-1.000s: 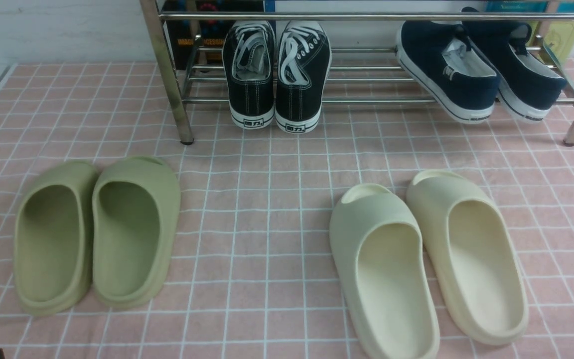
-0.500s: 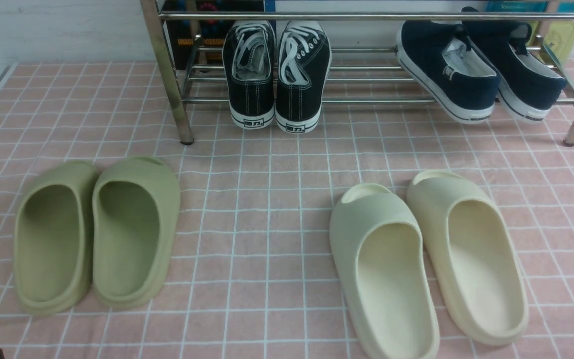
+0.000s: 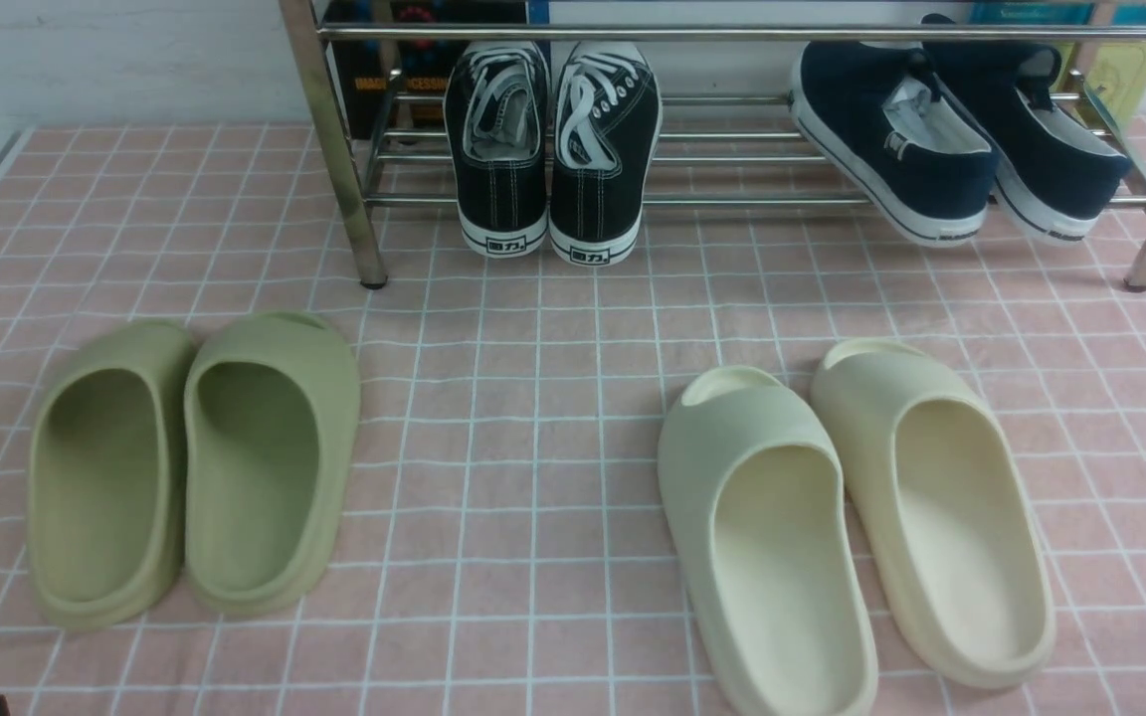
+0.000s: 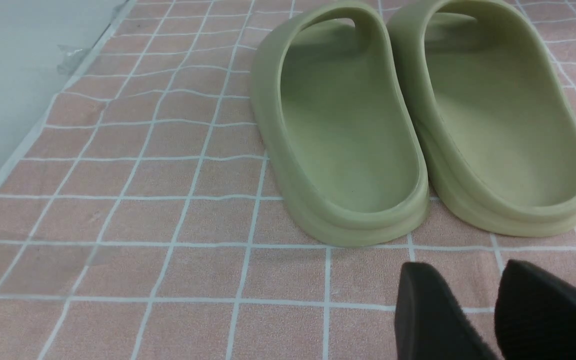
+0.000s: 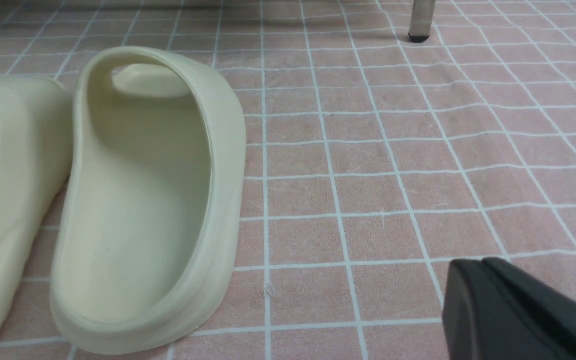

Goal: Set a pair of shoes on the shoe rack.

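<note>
Navy slip-on shoes (image 3: 961, 139) already on chrome shoe rack (image 3: 334, 159), upper right of front view, angled; left gripper (image 4: 488, 310) slightly parted, empty; right gripper (image 5: 488, 290) looks closed, empty; keep both clear of slides

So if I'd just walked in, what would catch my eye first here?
Probably the two pairs of foam slides on the pink checked cloth: green slides at the left, cream slides at the right. Behind them stands a chrome shoe rack holding black lace-up sneakers and, on its right side, navy slip-on shoes lying askew.
</note>
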